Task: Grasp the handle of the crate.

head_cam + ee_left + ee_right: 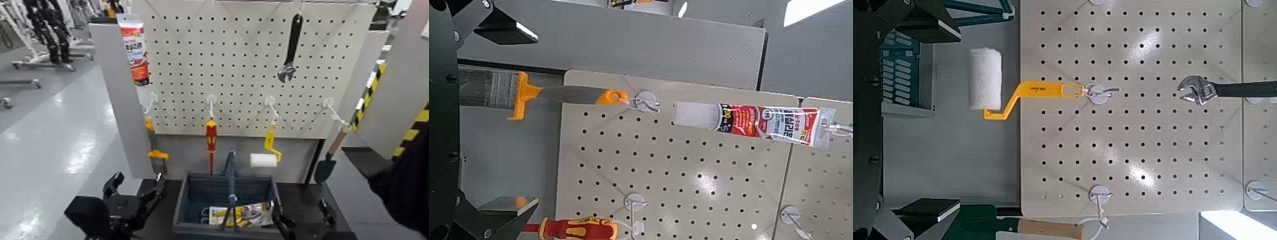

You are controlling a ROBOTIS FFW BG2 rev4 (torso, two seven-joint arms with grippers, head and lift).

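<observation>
The jaws of the left gripper (137, 185) stand released, left of the crate (225, 198); those of the right gripper (303, 220), at its other side, are released too. Between them the crate sits on the dark tabletop (325, 204), its handle (232, 185) upright over the middle. Behind, a screwdriver (211, 137) and a paint roller (265, 159) hang from the pegboard (242, 70).

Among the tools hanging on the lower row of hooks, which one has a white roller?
The yellow-handled paint roller, third from the left, between the red-and-yellow screwdriver and the wooden-handled green trowel; only it carries a white roller.
</observation>
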